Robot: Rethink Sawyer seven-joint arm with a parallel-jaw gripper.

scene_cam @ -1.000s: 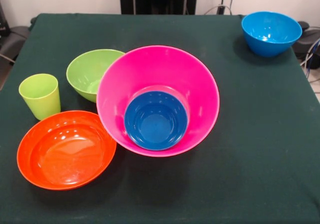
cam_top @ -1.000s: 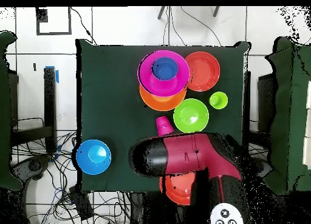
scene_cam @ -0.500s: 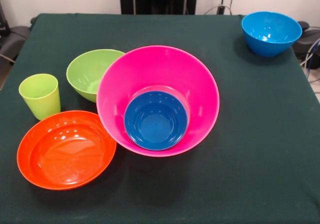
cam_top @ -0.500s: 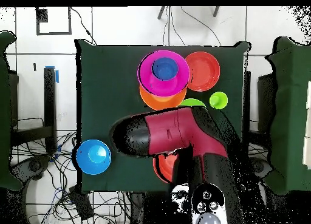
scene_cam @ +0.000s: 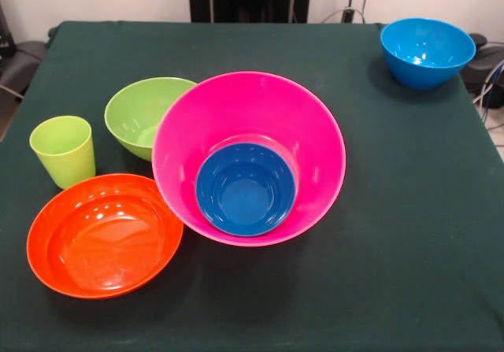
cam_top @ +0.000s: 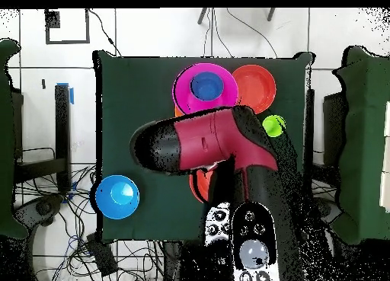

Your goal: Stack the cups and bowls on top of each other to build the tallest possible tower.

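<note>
Front view, left to right on the dark green table (scene_cam: 409, 234): lime green cup (scene_cam: 63, 150) upright at the left edge, red-orange shallow bowl (scene_cam: 104, 235) just in front of it, green bowl (scene_cam: 146, 116) behind that, touching the big pink bowl (scene_cam: 249, 157). Small dark blue bowl (scene_cam: 245, 189) sits inside the pink one, tilted toward the camera. Light blue bowl (scene_cam: 427, 51) alone at the far right corner, well apart from the rest. No arm in this view.

Overhead view adds the red and black arm (cam_top: 213, 145) over the table's middle, covering the green bowl. It also shows an orange rim under the pink bowl's left side, so that pile is the tower (cam_top: 204, 91), and a second red-orange bowl (cam_top: 199, 185) partly under the arm. Gripper: cannot tell, fingers not visible in either view. No readable writing or labels.
</note>
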